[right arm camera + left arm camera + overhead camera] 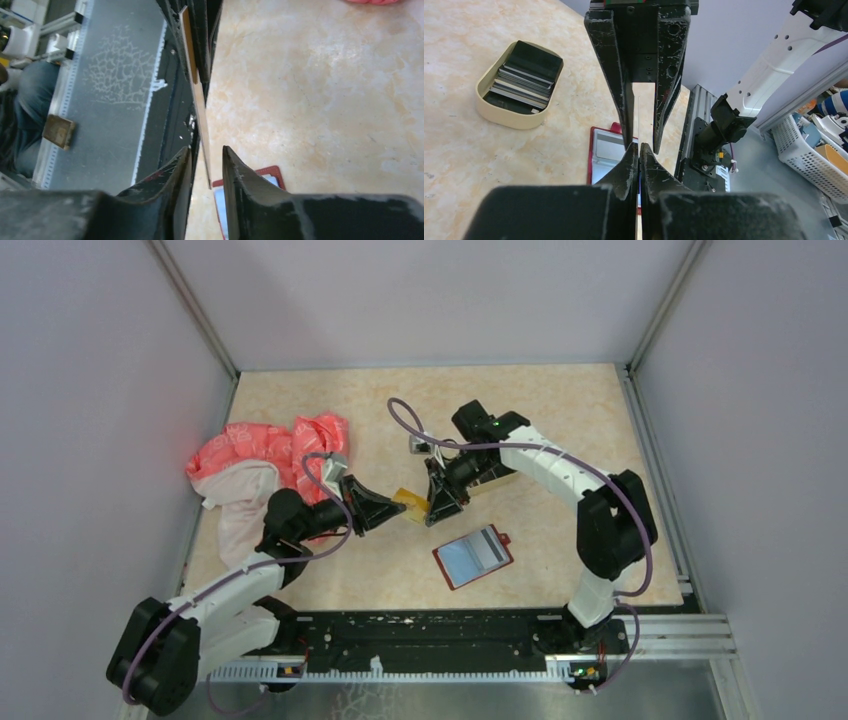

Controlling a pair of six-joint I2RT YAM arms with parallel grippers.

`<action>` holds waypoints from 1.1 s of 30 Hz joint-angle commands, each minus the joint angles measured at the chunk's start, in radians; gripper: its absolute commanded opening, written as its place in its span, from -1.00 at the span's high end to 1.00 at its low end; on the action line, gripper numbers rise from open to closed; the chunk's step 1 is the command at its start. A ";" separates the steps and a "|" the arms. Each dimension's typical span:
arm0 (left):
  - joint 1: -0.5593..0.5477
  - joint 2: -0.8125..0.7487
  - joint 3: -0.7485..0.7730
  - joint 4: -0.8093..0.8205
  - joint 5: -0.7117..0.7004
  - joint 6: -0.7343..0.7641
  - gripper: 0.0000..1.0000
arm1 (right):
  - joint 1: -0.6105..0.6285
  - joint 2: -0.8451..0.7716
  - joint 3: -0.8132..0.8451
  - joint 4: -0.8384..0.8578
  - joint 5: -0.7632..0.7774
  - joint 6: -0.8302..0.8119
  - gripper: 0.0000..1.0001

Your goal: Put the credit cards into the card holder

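My left gripper [393, 509] is shut on one end of a gold-tan credit card [410, 502], held on edge above the table. My right gripper [436, 510] is open, its fingers on either side of the card's other end without closing on it. In the left wrist view the card [638, 117] runs edge-on from my left gripper [639, 146] up between the right fingers [611, 75]. In the right wrist view the card [200, 107] sits in the gap of my right gripper [206, 150]. The red card holder [473, 557] lies open on the table below, with a light-blue card in it.
A tan oval tray [504, 117] holds several stacked dark and grey cards [524, 80]; the right arm hides it in the top view. A pink cloth [265, 455] lies at the left. The black base rail [440, 640] runs along the near edge.
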State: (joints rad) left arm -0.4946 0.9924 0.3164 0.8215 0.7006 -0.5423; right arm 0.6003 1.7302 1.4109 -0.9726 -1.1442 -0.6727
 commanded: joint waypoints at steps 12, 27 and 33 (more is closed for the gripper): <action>-0.115 0.418 -0.125 0.566 0.070 -0.447 1.00 | -0.222 -0.513 -0.392 0.405 0.391 -0.070 -0.24; -0.296 0.941 -0.002 0.890 -0.092 -0.639 1.00 | -0.285 -0.365 -0.376 0.183 0.475 -0.152 -0.27; -0.332 1.014 0.022 0.899 -0.133 -0.655 1.00 | -0.296 -0.427 -0.503 0.282 0.554 -0.134 -0.27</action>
State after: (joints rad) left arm -0.8028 1.9770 0.3115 1.5108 0.6117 -1.1606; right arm 0.3145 1.3617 0.9592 -0.7170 -0.6380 -0.7933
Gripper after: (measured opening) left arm 0.007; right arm 0.637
